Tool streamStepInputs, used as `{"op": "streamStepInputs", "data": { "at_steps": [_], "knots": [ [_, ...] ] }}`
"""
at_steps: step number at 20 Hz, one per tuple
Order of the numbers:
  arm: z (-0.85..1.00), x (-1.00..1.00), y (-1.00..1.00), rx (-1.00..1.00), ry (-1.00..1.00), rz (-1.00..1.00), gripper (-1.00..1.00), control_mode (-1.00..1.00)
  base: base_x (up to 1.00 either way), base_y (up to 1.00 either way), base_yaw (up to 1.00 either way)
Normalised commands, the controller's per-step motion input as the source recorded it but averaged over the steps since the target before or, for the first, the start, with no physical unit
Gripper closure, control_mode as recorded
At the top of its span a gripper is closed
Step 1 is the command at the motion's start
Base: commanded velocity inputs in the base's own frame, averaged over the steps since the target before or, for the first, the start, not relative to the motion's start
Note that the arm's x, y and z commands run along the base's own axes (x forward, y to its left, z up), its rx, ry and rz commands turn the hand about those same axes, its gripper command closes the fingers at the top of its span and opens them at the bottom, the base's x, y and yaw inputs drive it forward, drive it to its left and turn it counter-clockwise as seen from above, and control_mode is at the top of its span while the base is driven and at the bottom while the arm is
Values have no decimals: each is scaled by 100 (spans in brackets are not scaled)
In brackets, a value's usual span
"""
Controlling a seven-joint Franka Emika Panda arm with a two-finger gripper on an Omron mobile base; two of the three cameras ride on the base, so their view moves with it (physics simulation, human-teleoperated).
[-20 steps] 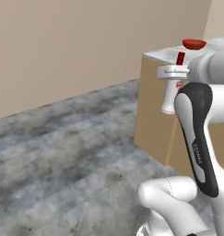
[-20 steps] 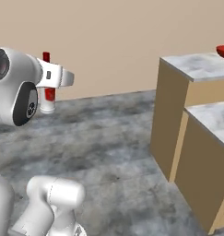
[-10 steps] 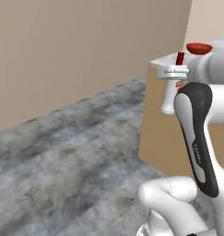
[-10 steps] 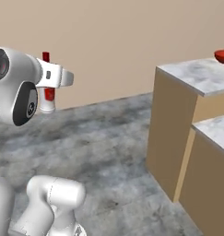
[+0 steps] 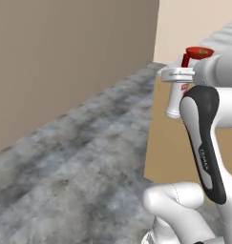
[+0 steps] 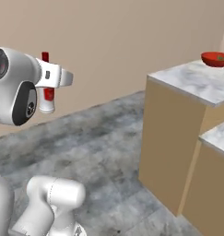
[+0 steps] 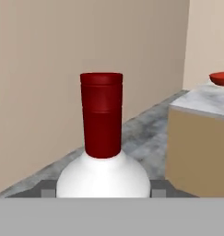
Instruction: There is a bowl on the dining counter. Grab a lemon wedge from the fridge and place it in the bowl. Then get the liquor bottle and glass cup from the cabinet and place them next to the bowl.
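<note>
Presently: liquor bottle [image 7: 102,152] upright, clasped in gripper [image 5: 178,76], carried above grey floor [image 6: 109,147] toward table [image 6: 196,83] bearing bowl [image 6: 215,58]. Transport step under way; next, close remaining gap and set down beside bowl.

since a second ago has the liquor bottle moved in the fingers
No. The liquor bottle sits the same against the white hand; the dining counter shifted because the base drove.

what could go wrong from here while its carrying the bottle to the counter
The hand grips the liquor bottle by its body, so a jolt could perhaps tip it. The bowl sits near the dining counter edge; the bottle might nudge it when set down.
</note>
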Motion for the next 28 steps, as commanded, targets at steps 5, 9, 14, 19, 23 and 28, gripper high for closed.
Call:
{"op": "streamStepInputs", "data": {
  "at_steps": [5, 9, 14, 19, 23, 28],
  "knots": [
    [0, 0, 0, 0, 0, 0, 100, 100, 100, 63, -48],
    [0, 0, 0, 0, 0, 0, 100, 100, 100, 61, -50],
    [0, 0, 0, 0, 0, 0, 100, 100, 96, 55, -51],
    [0, 0, 0, 0, 0, 0, 100, 100, 87, 50, -52],
    [0, 0, 0, 0, 0, 0, 100, 100, 82, 50, -53],
    [0, 0, 0, 0, 0, 0, 100, 100, 71, 55, -54]
  ]
}}
